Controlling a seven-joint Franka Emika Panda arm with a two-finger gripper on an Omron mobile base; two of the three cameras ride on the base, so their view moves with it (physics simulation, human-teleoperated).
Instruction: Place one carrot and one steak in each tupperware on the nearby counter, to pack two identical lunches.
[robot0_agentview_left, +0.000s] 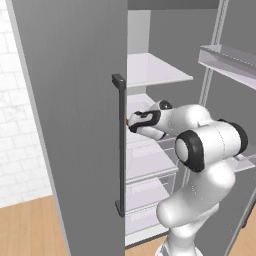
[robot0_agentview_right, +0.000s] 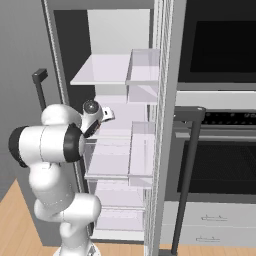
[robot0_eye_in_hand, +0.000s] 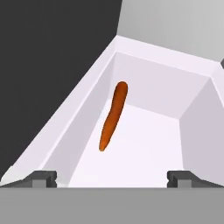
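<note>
carrot (robot0_eye_in_hand: 112, 117) on white fridge shelf (robot0_eye_in_hand: 148, 144), ahead of wide-open jaws, untouched.

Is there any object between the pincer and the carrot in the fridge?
Nothing visible. In the hand view the open pincer faces the carrot, which lies alone on the white fridge shelf, with bare shelf between them.

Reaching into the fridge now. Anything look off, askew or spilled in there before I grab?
Nothing stands out. One carrot lies alone on the white fridge shelf, intact, close to one side wall. The hand is open, lined up short of it. No spills or damage.
</note>
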